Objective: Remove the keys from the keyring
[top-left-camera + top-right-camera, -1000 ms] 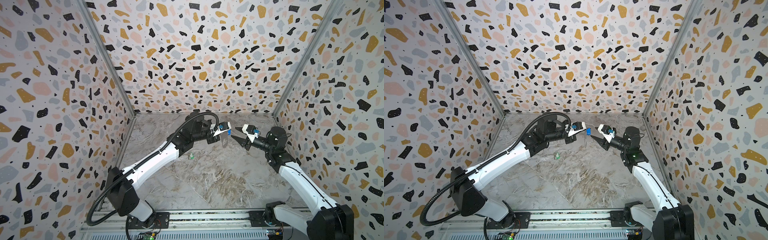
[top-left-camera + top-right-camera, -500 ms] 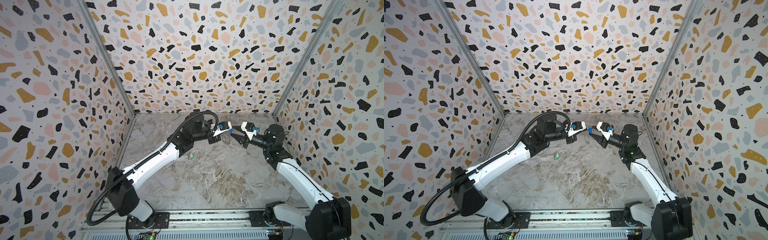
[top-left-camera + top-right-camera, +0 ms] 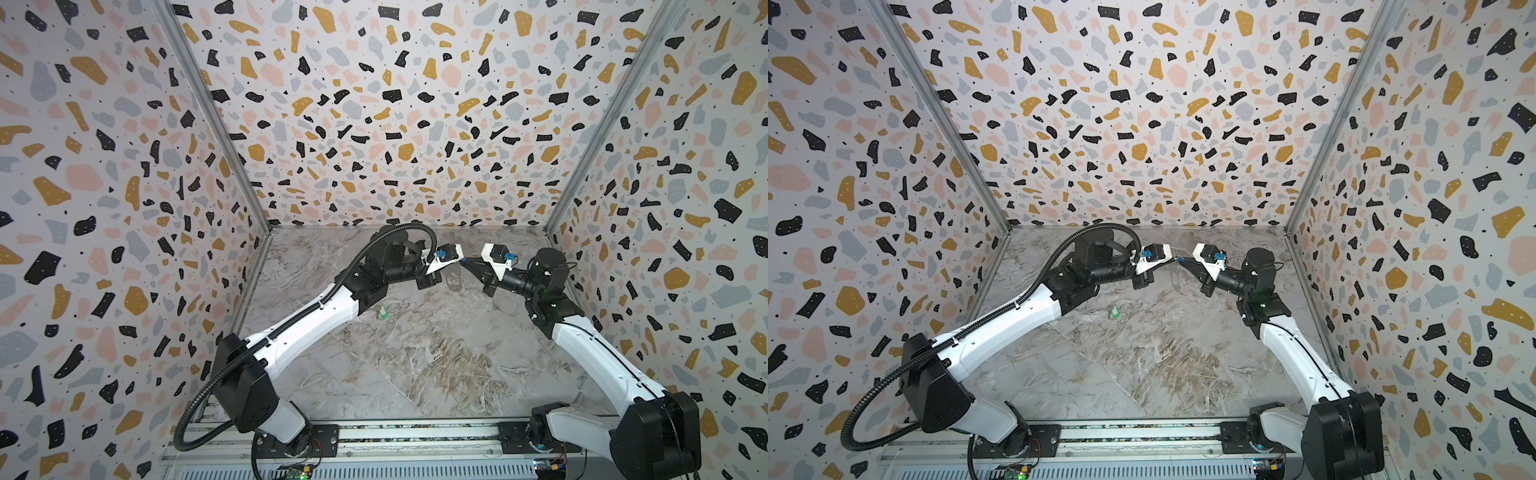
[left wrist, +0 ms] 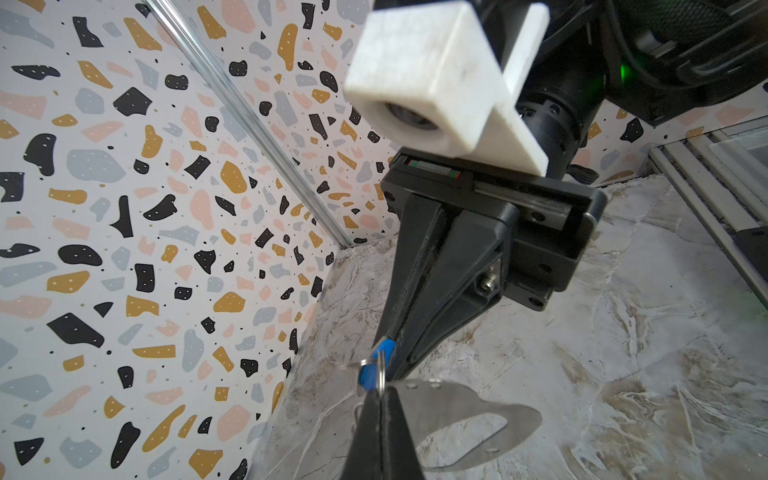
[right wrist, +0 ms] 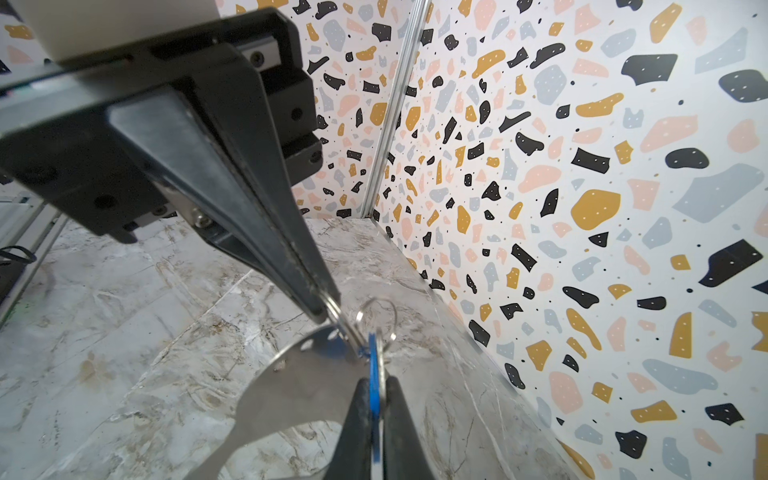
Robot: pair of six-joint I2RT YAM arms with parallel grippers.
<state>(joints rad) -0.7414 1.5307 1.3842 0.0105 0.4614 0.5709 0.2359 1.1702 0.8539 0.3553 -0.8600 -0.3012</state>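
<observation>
High above the table near the back wall, my left gripper (image 3: 457, 261) (image 4: 380, 394) is shut on the thin wire ring (image 5: 376, 311) of the keyring (image 4: 457, 407), a flat grey metal tab with an oval cut-out that hangs below the ring. Tip to tip with it, my right gripper (image 3: 467, 263) (image 5: 376, 384) is shut on the blue tag of one key (image 5: 376, 374) (image 4: 376, 365), still on the ring. The other key, with a green tag (image 3: 383, 311) (image 3: 1115, 311), lies loose on the marble table beside the left forearm. In both top views the tab (image 3: 1175, 278) dangles between the grippers.
Speckled walls enclose the marble table (image 3: 415, 365) on three sides; the grippers meet close to the back wall (image 3: 395, 166). A metal rail (image 3: 374, 440) with both arm bases runs along the front edge.
My right gripper moved left to meet the left gripper and closed on the blue-tagged key. The left arm held the ring still.
</observation>
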